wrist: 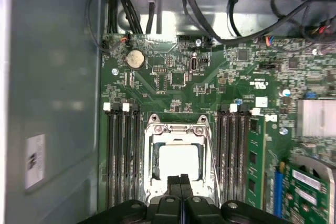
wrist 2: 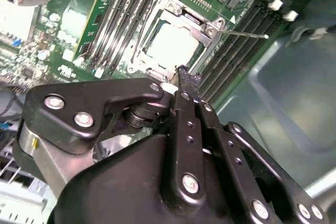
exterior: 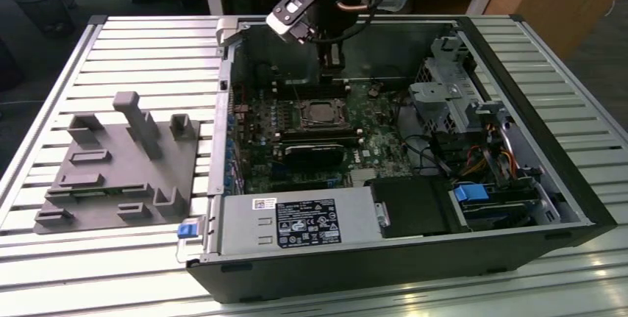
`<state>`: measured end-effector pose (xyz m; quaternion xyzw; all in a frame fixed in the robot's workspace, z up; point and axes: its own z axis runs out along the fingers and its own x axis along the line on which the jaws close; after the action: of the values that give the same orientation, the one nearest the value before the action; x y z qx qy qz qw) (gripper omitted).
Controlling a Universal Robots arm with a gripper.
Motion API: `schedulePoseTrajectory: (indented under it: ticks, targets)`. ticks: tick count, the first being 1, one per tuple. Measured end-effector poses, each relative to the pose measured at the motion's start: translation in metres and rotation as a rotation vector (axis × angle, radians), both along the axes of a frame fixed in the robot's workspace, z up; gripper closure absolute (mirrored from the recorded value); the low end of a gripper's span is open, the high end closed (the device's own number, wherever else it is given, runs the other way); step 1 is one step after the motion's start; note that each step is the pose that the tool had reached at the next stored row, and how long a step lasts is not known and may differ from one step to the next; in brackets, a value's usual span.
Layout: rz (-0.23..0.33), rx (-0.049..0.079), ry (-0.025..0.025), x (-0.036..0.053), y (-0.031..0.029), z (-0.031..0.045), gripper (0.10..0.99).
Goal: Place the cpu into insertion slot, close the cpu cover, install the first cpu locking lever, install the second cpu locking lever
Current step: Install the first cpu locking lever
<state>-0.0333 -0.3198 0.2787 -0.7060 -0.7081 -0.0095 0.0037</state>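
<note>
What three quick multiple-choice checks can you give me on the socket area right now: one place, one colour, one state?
1. Where is the cpu?
A. On the grey fixture outside the case.
B. In the insertion slot.
C. Lying on the case floor.

2. What colour is the motherboard?
A. Green.
B. Red.
C. White.

3. How does the cpu cover stand?
A. Raised upright.
B. Taken off and set on the table.
C. Lying flat, framing the chip.

Answers:
1 B: the silver face sits inside the socket in both wrist views.
2 A: the board is green in every view.
3 C: the metal frame lies around the chip, with the tool at its edge.
</note>
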Motion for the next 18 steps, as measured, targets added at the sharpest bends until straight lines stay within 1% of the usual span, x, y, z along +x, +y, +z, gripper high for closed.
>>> schedulePoseTrajectory:
  ticks: [1,2,4,5,15,18]
  targets:
    - [0.000,0.000,0.0001,0.0000,0.0000,0.0039,0.980]
    - [0.000,0.000,0.0000,0.0000,0.0000,0.0057,0.980]
    - [0.004,0.000,-0.0009,0.0000,0.0000,0.0059,0.980]
    - [0.017,0.000,-0.0010,0.0000,0.0000,0.0058,0.980]
    - [0.198,0.000,-0.0009,-0.0001,0.0000,0.0056,0.980]
    - [0.229,0.000,-0.0010,-0.0004,0.0000,0.0055,0.980]
